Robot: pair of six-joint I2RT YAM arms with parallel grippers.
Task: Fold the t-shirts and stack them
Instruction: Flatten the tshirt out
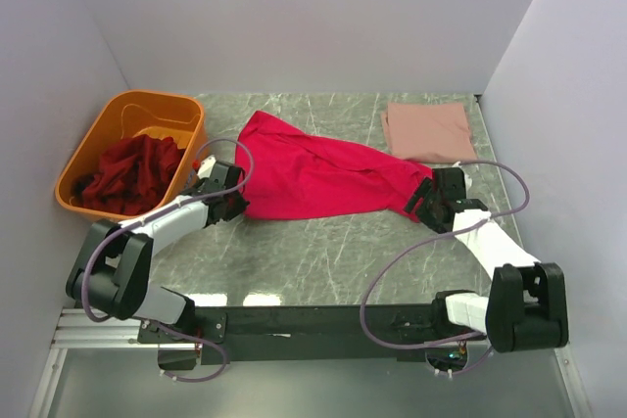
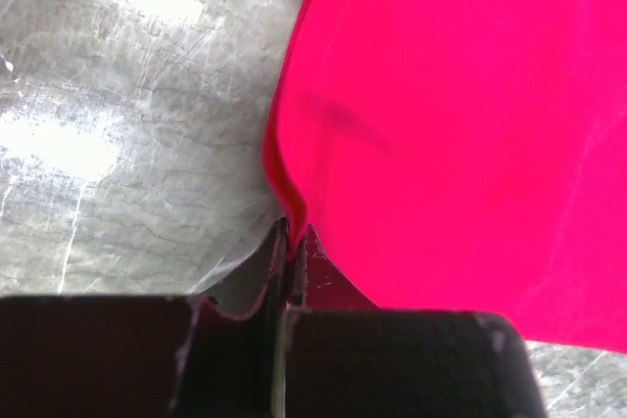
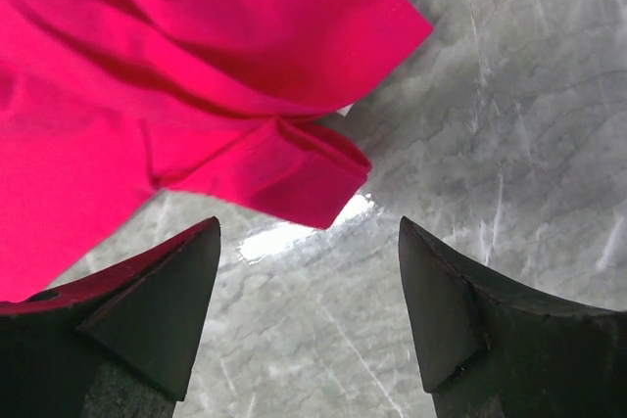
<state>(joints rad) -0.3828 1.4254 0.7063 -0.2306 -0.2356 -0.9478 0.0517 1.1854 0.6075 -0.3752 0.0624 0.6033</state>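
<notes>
Left end effector (image 2: 291,239) pinches crimson t-shirt (image 2: 451,115) edge; right end effector (image 3: 309,234) stands open.

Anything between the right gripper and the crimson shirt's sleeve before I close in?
Only bare table. In the right wrist view the right gripper stands open, and the sleeve end of the crimson shirt lies right by its fingertips.

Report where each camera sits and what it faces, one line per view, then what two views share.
Top external: above and behind the arms, looking down on the table; both arms show, orange tub left, salmon t-shirt right.
Left wrist: on the left arm, looks down past the left fingers, shut on the crimson t-shirt.
Right wrist: on the right arm, looks down between the open right fingers at table.
Shared: both wrist views show the crimson t-shirt.
</notes>
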